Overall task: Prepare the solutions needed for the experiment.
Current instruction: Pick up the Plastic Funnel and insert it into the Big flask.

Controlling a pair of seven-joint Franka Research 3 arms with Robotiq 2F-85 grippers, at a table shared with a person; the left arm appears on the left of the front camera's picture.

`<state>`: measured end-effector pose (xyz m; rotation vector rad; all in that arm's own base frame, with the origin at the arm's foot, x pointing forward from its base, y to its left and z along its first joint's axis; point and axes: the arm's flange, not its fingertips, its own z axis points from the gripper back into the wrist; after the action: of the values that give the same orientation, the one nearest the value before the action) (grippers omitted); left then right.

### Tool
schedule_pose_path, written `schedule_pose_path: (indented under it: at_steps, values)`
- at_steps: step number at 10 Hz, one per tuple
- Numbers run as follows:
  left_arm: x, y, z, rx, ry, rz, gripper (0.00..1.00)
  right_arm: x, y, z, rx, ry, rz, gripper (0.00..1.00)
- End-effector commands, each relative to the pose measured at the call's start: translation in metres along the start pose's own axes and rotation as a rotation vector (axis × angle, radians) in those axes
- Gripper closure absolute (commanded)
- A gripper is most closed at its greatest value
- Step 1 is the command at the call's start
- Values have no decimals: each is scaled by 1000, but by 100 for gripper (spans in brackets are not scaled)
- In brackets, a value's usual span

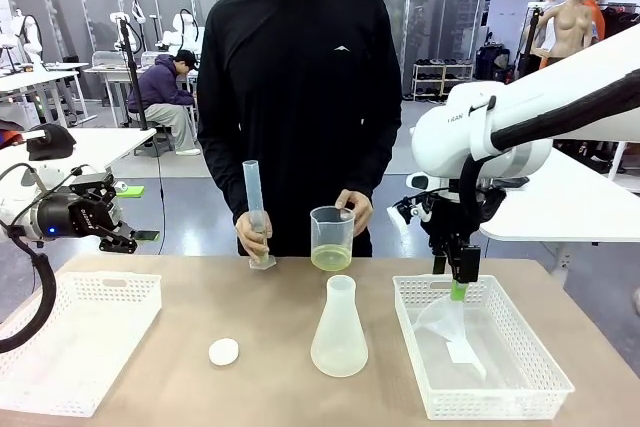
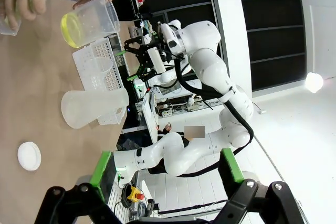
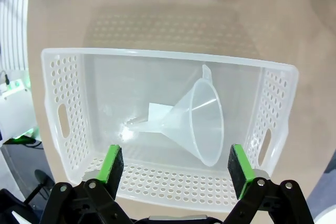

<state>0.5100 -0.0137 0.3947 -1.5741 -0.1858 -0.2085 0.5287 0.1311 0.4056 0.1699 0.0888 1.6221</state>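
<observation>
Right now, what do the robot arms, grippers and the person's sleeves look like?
White, rounded right arm with a thick black cable along it. The left gripper and right gripper are black linkages, each with two green-padded fingers. A second cable, also black, and a small blue light are at the left wrist. The person wears long black sleeves.

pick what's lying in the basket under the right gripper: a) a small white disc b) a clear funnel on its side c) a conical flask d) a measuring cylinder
b: in the right wrist view a clear funnel lies on its side inside the white basket, right below the open right gripper.
</observation>
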Motion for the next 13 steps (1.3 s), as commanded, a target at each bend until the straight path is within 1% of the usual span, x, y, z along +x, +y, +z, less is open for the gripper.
schedule_pose_path:
  at_steps: [1,2,3,6,11,13]
  values:
    - [-1,-1,0,-11,4,-2,0,-5,-21,2,68,17,49,0]
    - [-1,-1,0,-11,4,-2,0,-8,-28,-4,69,35,67,0]
    - [-1,-1,0,-11,4,-2,0,-9,-35,-9,70,34,84,0]
    - [-1,-1,0,-11,4,-2,0,-11,-48,-21,131,7,114,0]
    - [-1,-1,0,-11,4,-2,0,-9,-53,-41,248,38,127,0]
    - [-1,-1,0,-11,4,-2,0,-11,-55,-49,266,41,132,0]
